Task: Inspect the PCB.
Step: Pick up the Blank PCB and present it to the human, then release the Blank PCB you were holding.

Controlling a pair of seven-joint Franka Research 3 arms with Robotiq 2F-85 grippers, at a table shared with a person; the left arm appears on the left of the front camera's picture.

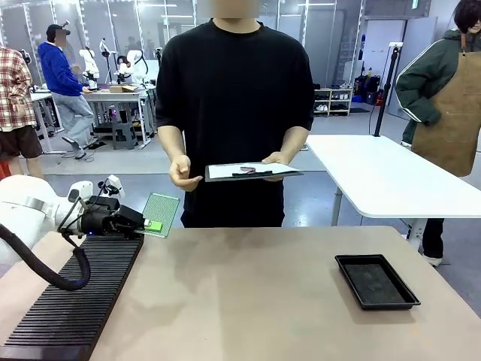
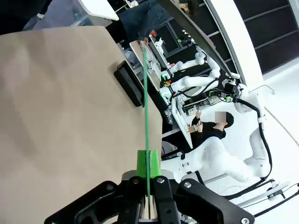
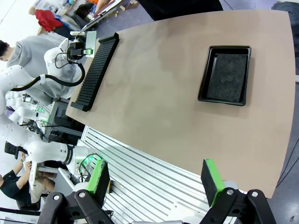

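Observation:
The PCB (image 1: 161, 214) is a small green board held upright above the table's far left corner, its speckled face towards the front camera. My left gripper (image 1: 148, 224) is shut on its lower edge. In the left wrist view the PCB (image 2: 145, 102) shows edge-on as a thin green line rising from the shut left gripper (image 2: 148, 164). My right gripper (image 3: 155, 179) is open and holds nothing, high over the table's near edge. From there the PCB (image 3: 90, 41) looks tiny at the far corner.
A person stands across the table holding a clipboard (image 1: 252, 171) with white paper. A shallow black tray (image 1: 376, 280) lies at the right of the table (image 1: 248, 301). A long black slotted rack (image 1: 75, 301) runs along the left side under my left arm.

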